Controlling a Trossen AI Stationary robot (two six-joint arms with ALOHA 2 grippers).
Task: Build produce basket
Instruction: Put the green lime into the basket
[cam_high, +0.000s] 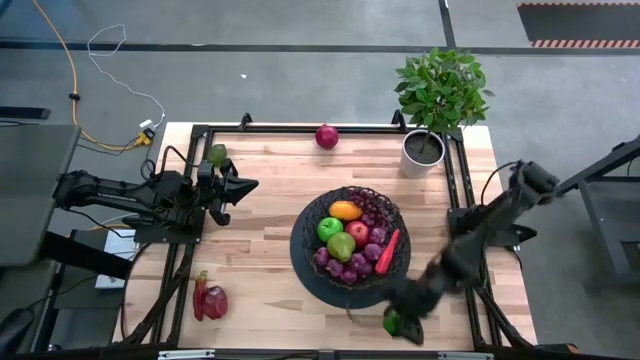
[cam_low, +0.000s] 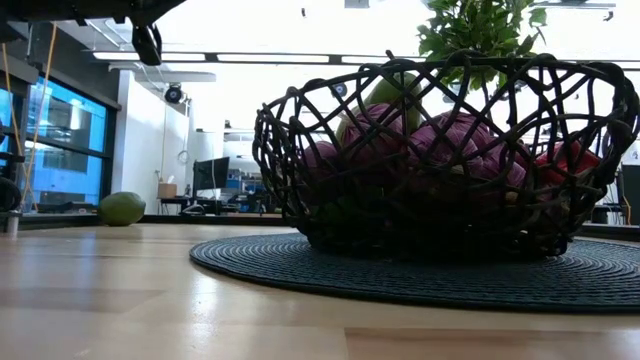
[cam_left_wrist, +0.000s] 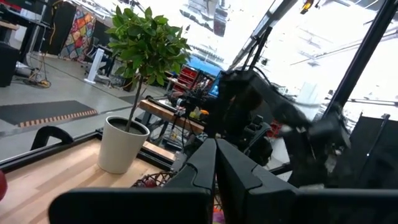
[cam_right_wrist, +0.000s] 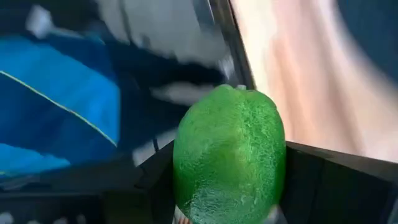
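Observation:
The basket (cam_high: 303, 225), a round black wire bowl, stands on a dark round mat (cam_low: 300, 262) at the table's middle. It holds produce: an orange fruit (cam_high: 345, 210), a green apple (cam_high: 329, 228), a pear, a red pepper (cam_high: 388, 250) and purple grapes (cam_high: 352, 268). My right gripper (cam_high: 402, 322) is near the table's front edge, just right of the mat, shut on a green lime (cam_right_wrist: 229, 155). At the table's left side my left gripper (cam_high: 243, 186) hangs shut and holds nothing, raised above the wood. My right gripper pinches the lime's two opposite sides (cam_right_wrist: 273, 168) between its two fingers (cam_right_wrist: 336, 180), which slant downward at it. The lime's rounded end sticks out past the fingers. It shows clear of the table, with the table's frame and floor behind it.
A potted plant (cam_high: 425, 150) stands at the far right. A red round fruit (cam_high: 326, 136) lies by the far edge and a green fruit (cam_high: 216, 154) at the far left. A red pepper and a red apple (cam_high: 208, 300) lie at the near left. Bare wood lies left of the mat.

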